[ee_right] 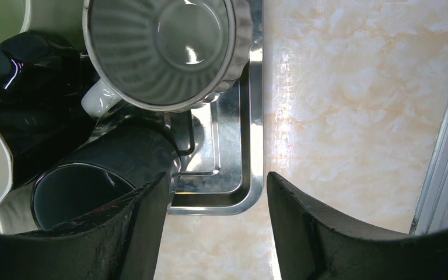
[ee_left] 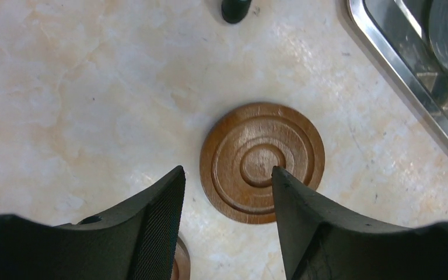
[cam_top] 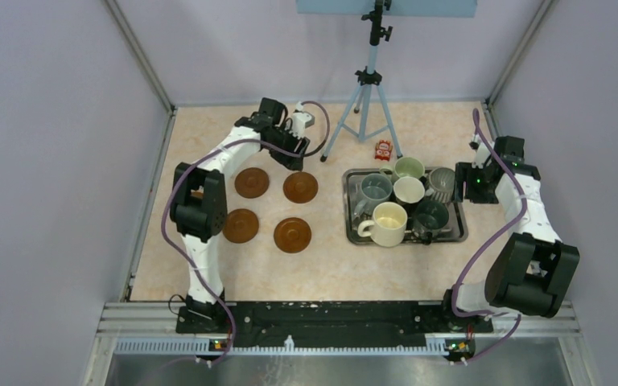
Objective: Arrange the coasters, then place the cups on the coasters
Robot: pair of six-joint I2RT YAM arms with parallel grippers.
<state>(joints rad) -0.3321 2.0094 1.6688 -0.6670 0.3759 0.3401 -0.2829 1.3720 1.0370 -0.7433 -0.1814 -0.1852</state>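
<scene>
Both left fingers (ee_left: 151, 233) and right fingers (ee_right: 143, 233) stand apart, empty; one coaster (ee_left: 182, 265) mostly hidden

a: where are the coasters (cam_top: 292, 235)?
b: five, four in a square, on the table's (cam_top: 330, 269) left half.
a: cups (cam_top: 389, 222)?
b: six, crowded in the tray (cam_top: 402, 242) toward the right edge.

coasters (ee_left: 262, 163): matt wood | tray (ee_right: 255, 146): glossy metal | mugs (ee_right: 163, 52): glazed ceramic

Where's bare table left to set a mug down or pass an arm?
Free: the strip between the coasters and the tray, and the near band in front of both. Crowded: the tray, packed with mugs, and the far middle among the tripod legs.
</scene>
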